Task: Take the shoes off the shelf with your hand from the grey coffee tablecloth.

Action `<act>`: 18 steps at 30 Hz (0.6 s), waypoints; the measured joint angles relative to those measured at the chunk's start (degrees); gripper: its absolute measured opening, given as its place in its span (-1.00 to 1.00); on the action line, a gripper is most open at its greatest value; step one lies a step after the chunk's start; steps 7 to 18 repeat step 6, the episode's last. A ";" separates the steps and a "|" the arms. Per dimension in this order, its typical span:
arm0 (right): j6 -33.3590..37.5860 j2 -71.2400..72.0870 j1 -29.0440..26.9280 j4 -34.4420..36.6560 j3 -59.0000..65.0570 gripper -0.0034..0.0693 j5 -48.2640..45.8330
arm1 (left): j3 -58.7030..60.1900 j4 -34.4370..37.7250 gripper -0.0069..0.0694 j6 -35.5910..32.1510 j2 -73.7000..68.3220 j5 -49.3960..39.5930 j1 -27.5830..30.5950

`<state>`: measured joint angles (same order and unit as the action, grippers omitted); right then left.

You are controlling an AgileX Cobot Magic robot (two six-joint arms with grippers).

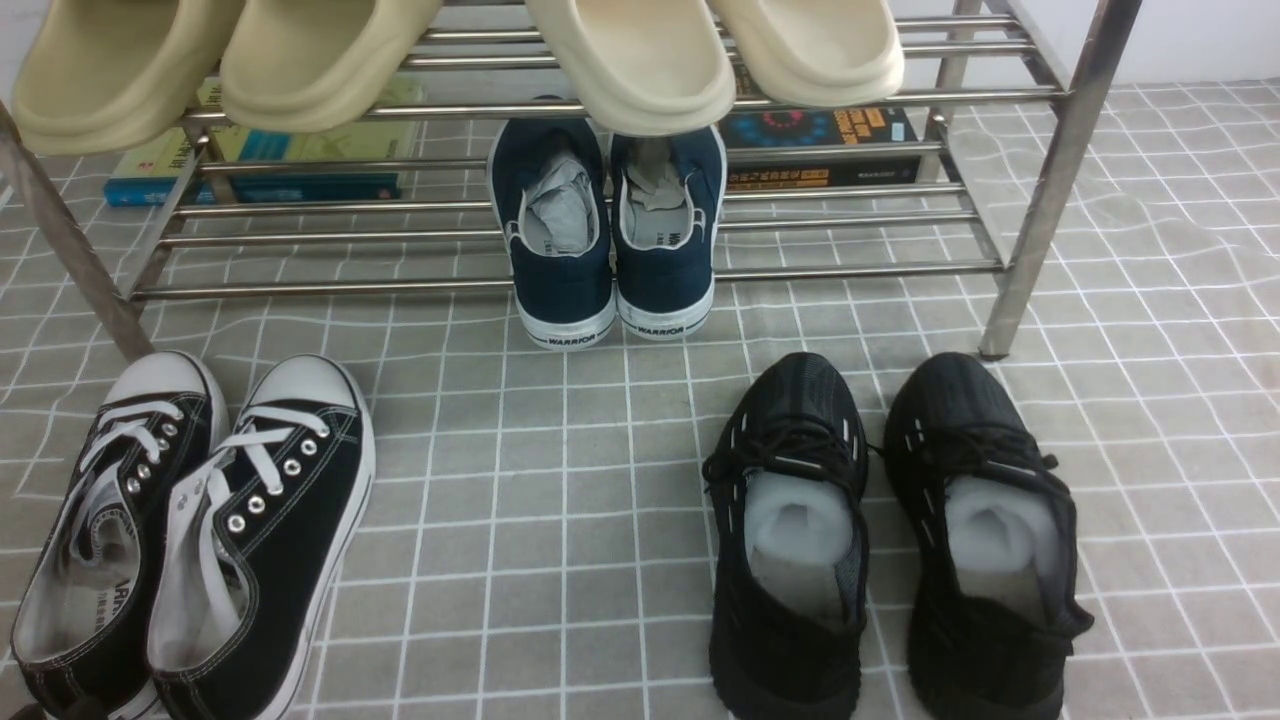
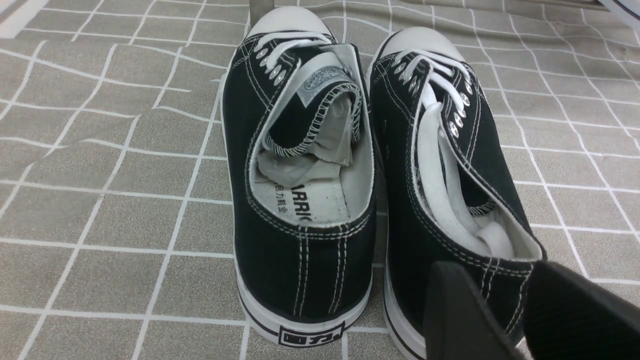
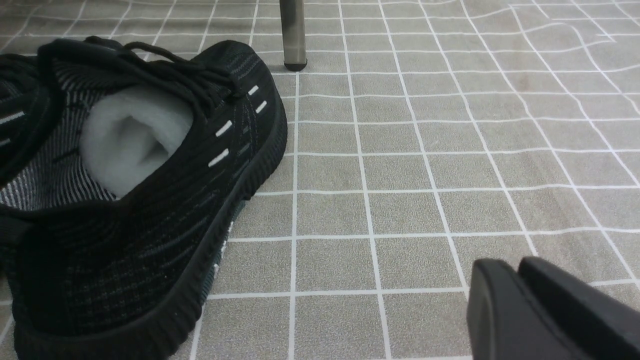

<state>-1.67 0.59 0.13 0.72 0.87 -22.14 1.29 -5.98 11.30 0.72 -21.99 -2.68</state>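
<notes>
Grey cloth (image 1: 560, 480) with a thin white grid covers the whole surface we see, slightly wrinkled at the right of the front view. On it, at the lower right of that frame, stand the black mesh shoes (image 1: 885, 540), side by side and just apart, toes pointing toward the rack, white stuffing showing in both openings. They sit on the cloth in front of the rack (image 1: 1050, 190), not on its rods, near its right front leg.

Just above them in the frame, a navy pair (image 1: 608, 235) rests on the lower tier, heels toward us, the word WARRIOR on the white soles. Beige slippers (image 1: 450, 55) line the upper tier, and books (image 1: 270, 160) lie flat on the cloth behind the rack. At the lower left, a black canvas pair (image 1: 190, 540) with white toe caps stands on the cloth.

From the left wrist, we see the left claw (image 2: 520, 312) at the lower right of the frame, its two dark fingers standing slightly apart over the heel of a canvas shoe; whether they touch it, we cannot tell. From the right wrist, the right claw (image 3: 520, 295) hangs over bare cloth beside one mesh shoe, its fingers pressed together, holding nothing.
</notes>
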 joint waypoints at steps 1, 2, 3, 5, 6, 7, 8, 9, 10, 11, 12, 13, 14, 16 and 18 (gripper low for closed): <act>0.00 0.00 0.00 0.00 0.00 -0.70 0.00 | 0.00 0.00 -0.19 0.00 0.00 0.00 0.00; 0.00 0.00 0.00 0.00 0.00 -0.69 0.00 | 0.00 0.00 -0.19 0.00 0.00 0.00 0.00; 0.00 0.00 0.00 0.00 0.00 -0.69 0.00 | 0.00 0.00 -0.19 0.00 0.00 0.00 0.00; 0.00 0.00 0.00 0.00 0.00 -0.68 0.00 | 0.00 0.00 -0.19 0.00 0.00 0.00 0.00; 0.00 0.00 0.00 0.00 0.00 -0.67 0.00 | 0.00 0.00 -0.19 0.00 0.00 0.00 0.00; 0.00 0.00 0.00 0.00 0.00 -0.67 0.00 | 0.00 0.00 -0.19 0.00 0.00 0.00 0.00; 0.00 0.00 0.00 0.00 0.00 -0.67 0.00 | 0.00 0.00 -0.19 0.00 0.00 0.00 0.00; 0.00 0.00 0.00 0.00 0.00 -0.67 0.00 | 0.00 0.00 -0.19 0.00 0.00 0.00 0.00; 0.00 0.00 0.00 0.00 0.00 -0.67 0.00 | 0.00 0.00 -0.19 0.00 0.00 0.00 0.00; 0.00 0.00 0.00 0.00 0.00 -0.67 0.00 | 0.00 0.00 -0.19 0.00 0.00 0.00 0.00; 0.00 0.00 0.00 0.00 0.00 -0.67 0.00 | 0.00 0.00 -0.19 0.00 0.00 0.00 0.00; 0.00 0.00 0.00 0.00 0.00 -0.67 0.00 | 0.00 0.00 -0.19 0.00 0.00 0.00 0.00; 0.00 0.00 0.00 0.00 0.00 -0.67 0.00 | 0.00 0.00 -0.19 0.00 0.00 0.00 0.00; 0.00 0.00 0.00 0.00 0.00 -0.67 0.00 | 0.00 0.00 -0.19 0.00 0.00 0.00 0.00; 0.00 0.00 0.00 0.00 0.00 -0.67 0.00 | 0.00 0.00 -0.19 0.00 0.00 0.00 0.00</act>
